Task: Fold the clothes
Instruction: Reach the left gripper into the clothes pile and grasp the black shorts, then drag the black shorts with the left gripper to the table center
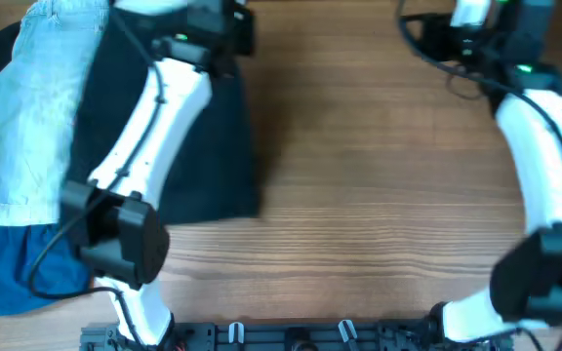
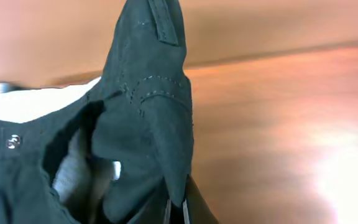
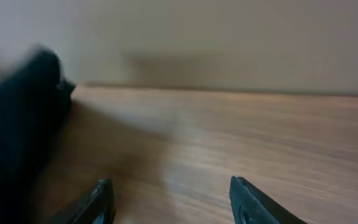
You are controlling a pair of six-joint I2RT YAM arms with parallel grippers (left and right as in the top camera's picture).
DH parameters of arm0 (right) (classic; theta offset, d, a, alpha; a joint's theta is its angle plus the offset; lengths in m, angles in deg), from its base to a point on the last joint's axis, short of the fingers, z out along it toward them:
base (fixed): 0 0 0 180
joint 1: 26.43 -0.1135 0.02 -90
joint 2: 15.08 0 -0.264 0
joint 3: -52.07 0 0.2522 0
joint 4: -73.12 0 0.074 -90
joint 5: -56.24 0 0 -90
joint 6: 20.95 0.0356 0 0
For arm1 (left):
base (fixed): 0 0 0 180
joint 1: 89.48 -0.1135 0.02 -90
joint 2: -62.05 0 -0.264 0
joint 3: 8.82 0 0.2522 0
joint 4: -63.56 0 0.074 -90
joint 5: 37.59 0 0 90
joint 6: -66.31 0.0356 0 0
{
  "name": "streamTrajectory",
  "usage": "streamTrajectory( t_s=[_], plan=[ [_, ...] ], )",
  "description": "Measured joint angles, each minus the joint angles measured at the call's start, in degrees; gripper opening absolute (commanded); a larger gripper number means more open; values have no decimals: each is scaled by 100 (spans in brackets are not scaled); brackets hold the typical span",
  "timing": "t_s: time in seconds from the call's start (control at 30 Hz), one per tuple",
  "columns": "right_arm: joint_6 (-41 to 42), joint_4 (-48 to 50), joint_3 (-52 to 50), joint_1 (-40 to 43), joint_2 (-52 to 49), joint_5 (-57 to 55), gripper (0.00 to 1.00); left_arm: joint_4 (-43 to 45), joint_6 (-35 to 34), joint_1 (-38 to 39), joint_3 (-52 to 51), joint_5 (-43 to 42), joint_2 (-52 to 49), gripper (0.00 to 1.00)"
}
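The black shorts (image 1: 218, 146) hang from my raised left gripper over the left half of the wooden table, partly under my left arm. My left gripper (image 1: 230, 34) is at their far edge. In the left wrist view it (image 2: 178, 210) is shut on a fold of the black shorts (image 2: 151, 118), holding the waistband with a belt loop raised; the pale lining (image 2: 73, 171) and a metal snap (image 2: 13, 142) show. My right gripper (image 1: 427, 29) is at the far right of the table. In the right wrist view it (image 3: 169, 199) is open and empty above bare wood, with a blurred dark shape (image 3: 17, 124) to its left.
Light-blue denim shorts (image 1: 37, 107) lie at the far left, overlapping the black shorts. A bright blue garment (image 1: 8, 263) lies at the front left. A rail (image 1: 291, 336) with clips runs along the table's front edge.
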Motion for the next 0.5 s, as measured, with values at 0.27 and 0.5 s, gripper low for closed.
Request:
streamTrajectory(
  t_s=[0.27,0.5],
  plan=[
    [70,-413,2,1080,678,63,60,855,-793,2070,-2,-1547,-1193,51],
    [87,-127,2,1534,678,173,63,1156,-1266,2535,-2,-1657,-1193,100]
  ],
)
